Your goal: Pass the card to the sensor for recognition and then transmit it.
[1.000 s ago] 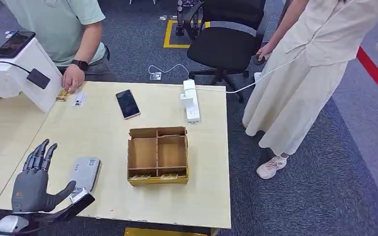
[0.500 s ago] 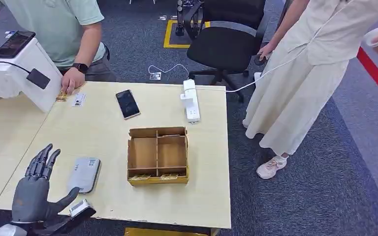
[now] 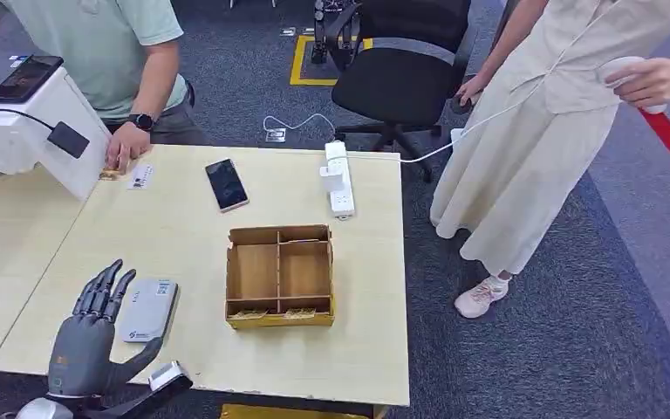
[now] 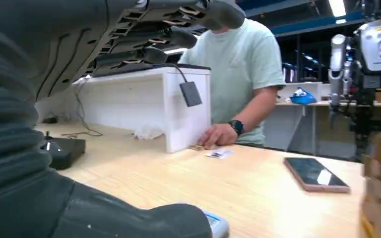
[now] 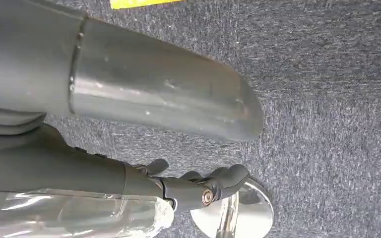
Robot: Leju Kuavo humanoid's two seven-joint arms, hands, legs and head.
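Table [image 3: 183,236], pale wood: work surface
Divided cardboard box [image 3: 280,275], mid-table: keep the arm's path to its left
Left hand [image 3: 96,336], at near edge: fingers spread, holding nothing; right hand [image 5: 154,114] hangs over carpet, thumb apart from fingers, nothing held
Grey sensor [image 3: 147,309], on the table, well below left hand
Card [image 3: 140,176], far edge, beside a person's hand [image 3: 122,147]: judged next target; reach well forward, low and flat, pinch one edge

Bright, even overhead lighting, soft shadows; close wrist-view foregrounds blurred
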